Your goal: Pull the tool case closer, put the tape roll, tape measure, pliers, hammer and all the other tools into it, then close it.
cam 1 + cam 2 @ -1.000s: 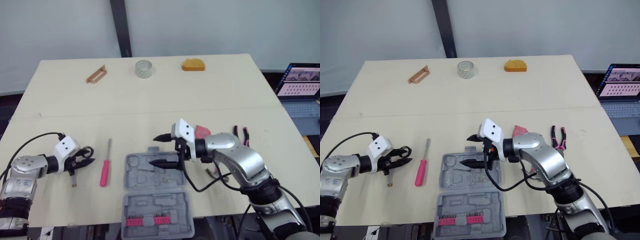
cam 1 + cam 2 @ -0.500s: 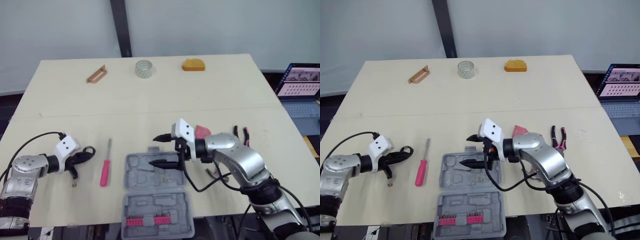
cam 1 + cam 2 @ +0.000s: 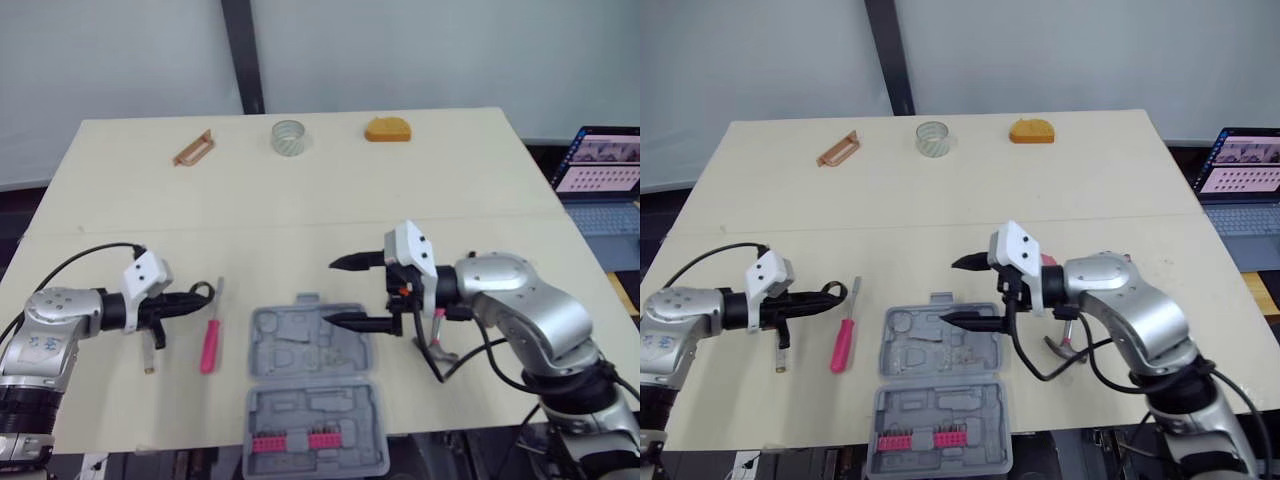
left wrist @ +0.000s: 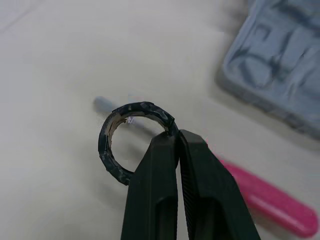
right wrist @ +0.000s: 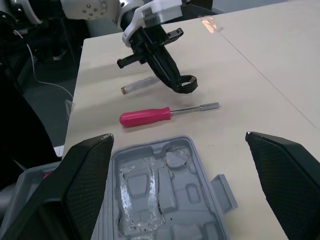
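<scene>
- Both arms have swung to the robot's right: the right gripper has drawn back toward the tool case's right edge, and the left gripper sits nearer the screwdriver.
- Case lies open, with a pink bit strip in its near half.
- Left fingers clenched on the black tape roll.
- Right jaws spread wide, pointing left.
- Screwdriver shaft points away.

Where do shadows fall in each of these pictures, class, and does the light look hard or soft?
Left eye view: soft, even light, with no glare on the table. Left wrist view: a soft-edged shadow lies along the near edge of the case. Right wrist view: only a thin shadow hugs the screwdriver, so the light is diffuse there too.
</scene>
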You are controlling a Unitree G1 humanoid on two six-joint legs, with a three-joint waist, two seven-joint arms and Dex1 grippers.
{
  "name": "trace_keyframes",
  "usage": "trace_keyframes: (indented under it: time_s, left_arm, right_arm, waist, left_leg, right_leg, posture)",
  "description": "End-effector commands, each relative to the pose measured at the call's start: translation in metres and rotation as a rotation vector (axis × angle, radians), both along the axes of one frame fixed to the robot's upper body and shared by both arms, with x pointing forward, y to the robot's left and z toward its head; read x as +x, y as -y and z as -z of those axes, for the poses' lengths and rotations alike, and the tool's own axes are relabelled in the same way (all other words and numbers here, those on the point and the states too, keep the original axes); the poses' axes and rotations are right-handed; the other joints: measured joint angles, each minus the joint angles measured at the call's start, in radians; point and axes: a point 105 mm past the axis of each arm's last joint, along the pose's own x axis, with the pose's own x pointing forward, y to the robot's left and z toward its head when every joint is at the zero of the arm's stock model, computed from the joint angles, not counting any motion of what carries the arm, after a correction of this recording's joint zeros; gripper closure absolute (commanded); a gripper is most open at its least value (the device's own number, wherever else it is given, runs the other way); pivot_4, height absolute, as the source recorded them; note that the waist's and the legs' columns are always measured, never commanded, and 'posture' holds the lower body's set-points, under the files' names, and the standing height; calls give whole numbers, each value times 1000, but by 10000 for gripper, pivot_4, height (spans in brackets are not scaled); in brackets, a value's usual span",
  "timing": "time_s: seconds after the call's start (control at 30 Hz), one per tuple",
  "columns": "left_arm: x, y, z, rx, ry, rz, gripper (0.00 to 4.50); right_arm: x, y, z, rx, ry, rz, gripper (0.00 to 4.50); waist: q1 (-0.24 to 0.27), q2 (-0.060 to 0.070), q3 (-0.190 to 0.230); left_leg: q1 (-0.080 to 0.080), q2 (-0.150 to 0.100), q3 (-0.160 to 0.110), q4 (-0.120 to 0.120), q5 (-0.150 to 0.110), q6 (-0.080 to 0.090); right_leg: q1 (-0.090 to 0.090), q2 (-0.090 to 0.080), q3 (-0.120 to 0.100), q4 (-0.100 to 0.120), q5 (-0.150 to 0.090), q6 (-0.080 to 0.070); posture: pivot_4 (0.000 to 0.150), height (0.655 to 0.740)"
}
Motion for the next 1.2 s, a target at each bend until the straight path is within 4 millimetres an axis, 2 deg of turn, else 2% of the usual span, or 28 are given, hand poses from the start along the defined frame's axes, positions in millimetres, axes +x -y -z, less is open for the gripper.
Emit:
trace_keyframes:
  time_s: [0.03, 0.17, 0.3, 0.67, 1.2]
  left_arm:
    - [-11, 35, -12, -23, -25, 159, 44431]
    - [-17, 63, -3, -21, -69, 286, 44431]
    - [-16, 77, 2, -25, -96, 343, 44431]
    - [-6, 81, 25, 17, -176, 368, 44431]
    - [-1, 80, 35, 39, -163, 360, 44431]
  right_arm:
    - [-10, 9, -13, -7, 62, -26, 0]
    - [-8, 16, -10, -48, 89, 7, 0]
    - [-8, 18, -6, -75, 97, 27, 0]
    - [-10, 17, -2, -75, 103, 70, 0]
    - [-12, 19, 0, -67, 95, 89, 0]
  waist:
    - [0, 0, 0]
    - [1, 0, 0]
    - [1, -1, 0]
    - [2, -1, 1]
    - [5, -1, 1]
  left_leg:
    - [0, 0, 0, 0, 0, 0]
    - [0, 0, 0, 1, 0, 0]
    - [0, 0, 0, 1, 0, 0]
    - [-1, 0, 0, 1, 0, 0]
    - [-1, 0, 0, 3, -1, 1]
  right_leg:
    - [0, 0, 0, 0, 0, 0]
    - [0, 0, 0, 0, 0, 0]
    - [0, 0, 0, -1, 0, 0]
    - [0, 0, 0, -1, 0, 0]
    - [0, 0, 0, -1, 0, 0]
  posture:
    - [1500, 7400]
    - [1500, 7400]
    - [1500, 7400]
    - [1500, 7400]
    - [1500, 7400]
